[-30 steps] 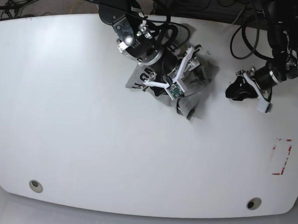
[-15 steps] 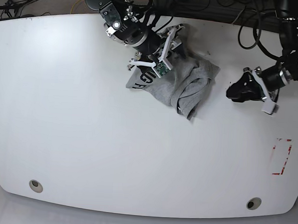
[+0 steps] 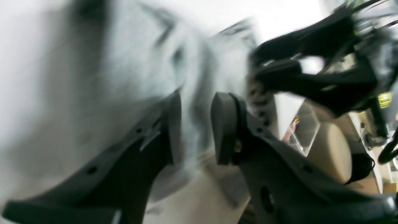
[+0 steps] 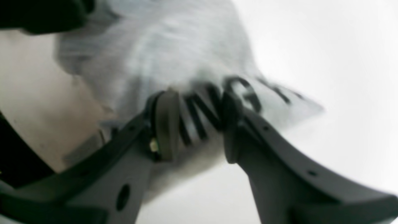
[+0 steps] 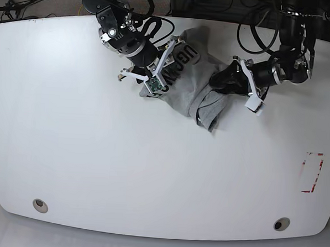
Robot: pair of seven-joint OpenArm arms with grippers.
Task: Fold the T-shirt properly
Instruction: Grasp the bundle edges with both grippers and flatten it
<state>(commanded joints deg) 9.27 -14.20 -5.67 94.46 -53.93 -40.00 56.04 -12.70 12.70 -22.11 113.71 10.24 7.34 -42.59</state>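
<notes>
The grey T-shirt (image 5: 203, 84) lies crumpled at the back middle of the white table (image 5: 97, 153), with dark lettering showing near its top. My right gripper (image 5: 151, 78) hovers at the shirt's left edge. In the right wrist view its fingers (image 4: 164, 127) stand apart, and the lettered cloth (image 4: 174, 53) shows between and behind them. My left gripper (image 5: 218, 82) touches the shirt's right edge. The left wrist view is blurred: a narrow gap separates the fingers (image 3: 224, 124), and grey cloth (image 3: 124, 62) lies beyond them.
A red-outlined rectangle (image 5: 312, 172) marks the table at the right. Two round holes (image 5: 39, 205) (image 5: 281, 224) sit near the front edge. Cables (image 5: 259, 20) hang along the back edge.
The right gripper has slid from the shirt's middle to its left edge. The left gripper has swung in from the bare table at the right to the shirt's right edge.
</notes>
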